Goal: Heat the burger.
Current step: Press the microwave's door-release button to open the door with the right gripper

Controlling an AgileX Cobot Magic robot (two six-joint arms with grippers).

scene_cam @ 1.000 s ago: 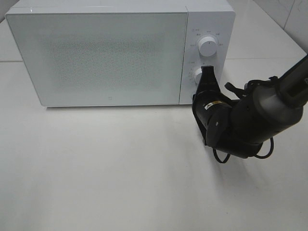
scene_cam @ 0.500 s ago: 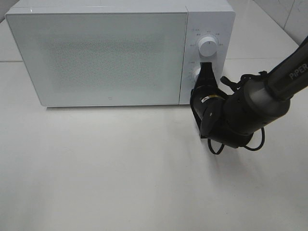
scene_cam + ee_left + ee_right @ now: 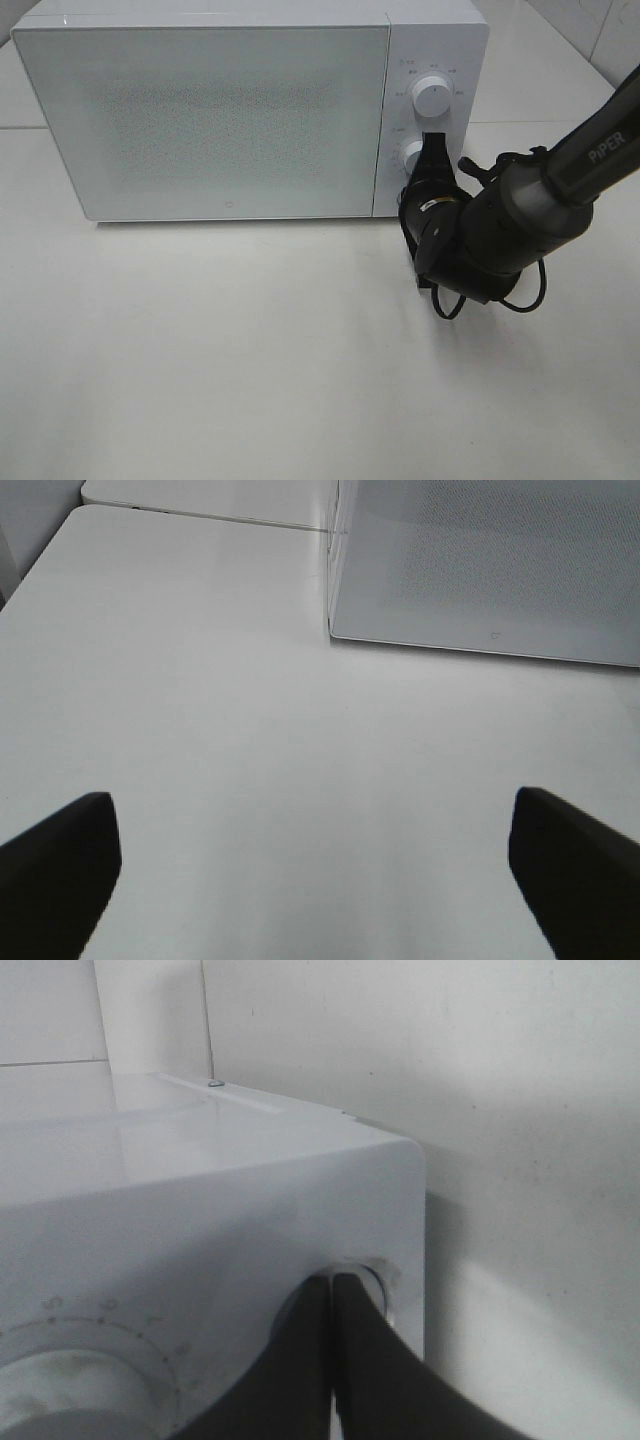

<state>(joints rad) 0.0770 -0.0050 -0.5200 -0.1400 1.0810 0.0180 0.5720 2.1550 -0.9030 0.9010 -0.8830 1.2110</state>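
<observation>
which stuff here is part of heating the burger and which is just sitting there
Job: microwave, door shut; its lower knob; right tool, shut, tips at that knob. Burger not in view.
Idle: upper knob; left tool, open over the table.

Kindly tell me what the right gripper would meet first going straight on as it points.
The lower knob of the microwave; the shut right gripper is right at it, though contact is unclear.

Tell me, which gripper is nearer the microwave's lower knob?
Right. The right gripper, shut, is at the lower knob; the left gripper hangs open over the table, well away.
</observation>
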